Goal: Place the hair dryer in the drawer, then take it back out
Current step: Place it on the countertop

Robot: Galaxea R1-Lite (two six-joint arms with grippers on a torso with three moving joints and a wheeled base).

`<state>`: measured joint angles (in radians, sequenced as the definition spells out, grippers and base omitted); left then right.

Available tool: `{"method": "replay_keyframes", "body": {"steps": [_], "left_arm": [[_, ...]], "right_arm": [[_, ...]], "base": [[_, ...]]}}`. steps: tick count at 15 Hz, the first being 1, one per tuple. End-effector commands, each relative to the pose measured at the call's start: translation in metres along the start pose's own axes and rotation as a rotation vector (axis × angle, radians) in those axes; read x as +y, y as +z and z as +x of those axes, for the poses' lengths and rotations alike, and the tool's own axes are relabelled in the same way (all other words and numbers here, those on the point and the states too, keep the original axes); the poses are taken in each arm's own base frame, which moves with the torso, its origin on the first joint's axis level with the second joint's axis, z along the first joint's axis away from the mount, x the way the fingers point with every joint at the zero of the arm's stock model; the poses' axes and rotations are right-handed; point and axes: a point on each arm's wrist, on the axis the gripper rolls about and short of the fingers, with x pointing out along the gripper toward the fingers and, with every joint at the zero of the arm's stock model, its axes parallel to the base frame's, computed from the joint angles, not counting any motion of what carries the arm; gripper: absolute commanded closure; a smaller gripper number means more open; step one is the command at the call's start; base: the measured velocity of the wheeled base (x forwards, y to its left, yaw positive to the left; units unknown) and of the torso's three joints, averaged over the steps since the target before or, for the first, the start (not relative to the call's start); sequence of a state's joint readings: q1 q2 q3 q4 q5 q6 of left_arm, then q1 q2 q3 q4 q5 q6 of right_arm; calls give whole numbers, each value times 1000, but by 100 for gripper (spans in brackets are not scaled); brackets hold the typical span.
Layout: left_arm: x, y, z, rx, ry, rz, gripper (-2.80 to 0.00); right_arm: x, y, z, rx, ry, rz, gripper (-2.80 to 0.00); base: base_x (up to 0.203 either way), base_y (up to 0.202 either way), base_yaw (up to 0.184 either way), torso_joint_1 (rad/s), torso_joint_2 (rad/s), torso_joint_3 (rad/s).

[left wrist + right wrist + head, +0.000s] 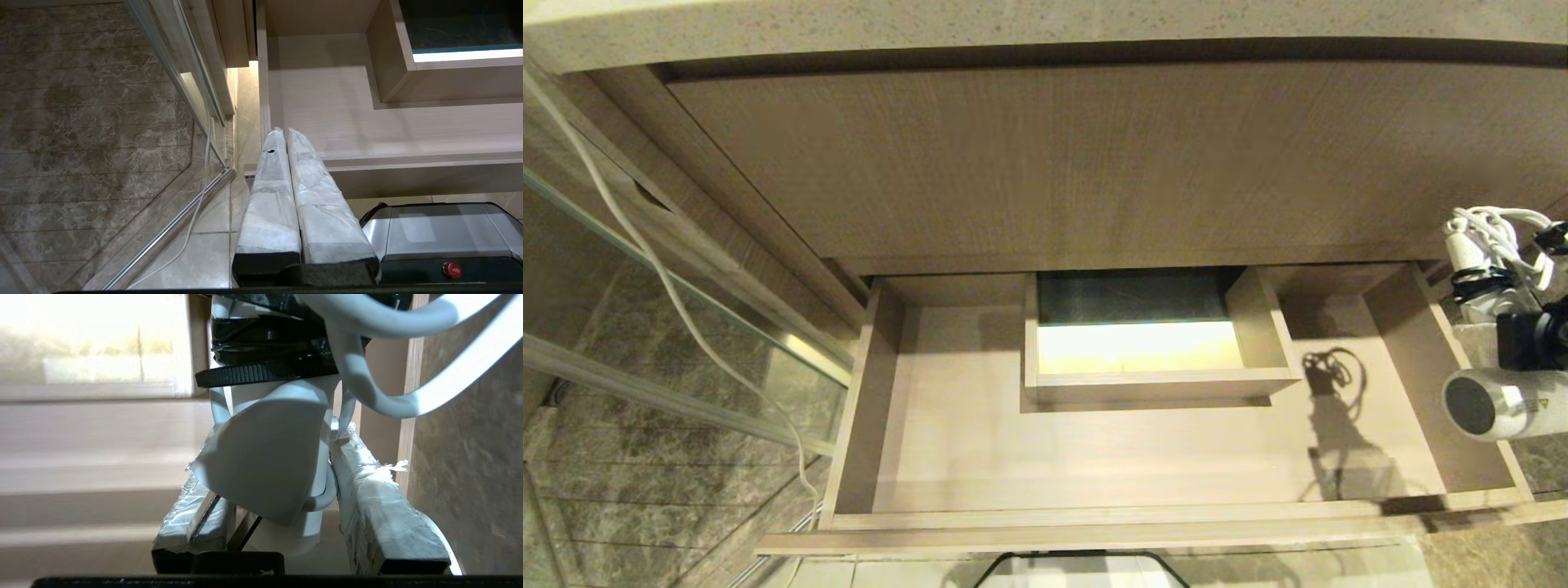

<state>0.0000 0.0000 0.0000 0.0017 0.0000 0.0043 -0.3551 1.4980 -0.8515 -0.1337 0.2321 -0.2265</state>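
One drawer (pixel 1160 457) pulled fully out under a taller wood-grain panel front (pixel 1094 163), with one boxed rectangular cutout (pixel 1156 347) in the middle of its floor and nothing lying on that floor except a shadow. One hair dryer (pixel 1499 400), held up at the right edge of the head view, over the drawer's right side wall: barrel level, dark grille end facing the drawer, one bundled white cord (pixel 1494 233) strapped in black beyond it. Two grippers: right gripper (pixel 282 486) with its two taped fingers (pixel 380 506) pinching the dryer's white handle, cord loops just above; left gripper (pixel 286 134) with its two wrapped fingers pressed together, holding nothing, near the drawer's front left corner, above the tiled floor (pixel 90 122). One loose white cable (pixel 645 245) trailing down the glass panel on the left.
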Motion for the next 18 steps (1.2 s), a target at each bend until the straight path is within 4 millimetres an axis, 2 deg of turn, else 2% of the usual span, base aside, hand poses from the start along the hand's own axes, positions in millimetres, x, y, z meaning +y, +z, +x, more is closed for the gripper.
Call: {"method": "replay_keyframes", "body": {"steps": [1, 4, 8, 13, 18], "left_arm": [[0, 0, 0, 1, 0, 0, 0], [0, 0, 0, 1, 0, 0, 0], [0, 0, 0, 1, 0, 0, 0], [0, 0, 0, 1, 0, 0, 0], [0, 0, 0, 0, 0, 0, 0]], "right_arm": [[8, 6, -43, -38, 1, -8, 0], [17, 4, -73, -77, -4, -25, 0], [27, -12, -95, -91, -4, -139, 0], [32, -24, -109, -106, -10, -148, 0], [34, -26, -116, -126, -19, -145, 0]], "base": [[0, 0, 0, 0, 0, 0], [0, 0, 0, 0, 0, 0], [0, 0, 0, 0, 0, 0], [0, 0, 0, 0, 0, 0], [0, 0, 0, 0, 0, 0]]}}
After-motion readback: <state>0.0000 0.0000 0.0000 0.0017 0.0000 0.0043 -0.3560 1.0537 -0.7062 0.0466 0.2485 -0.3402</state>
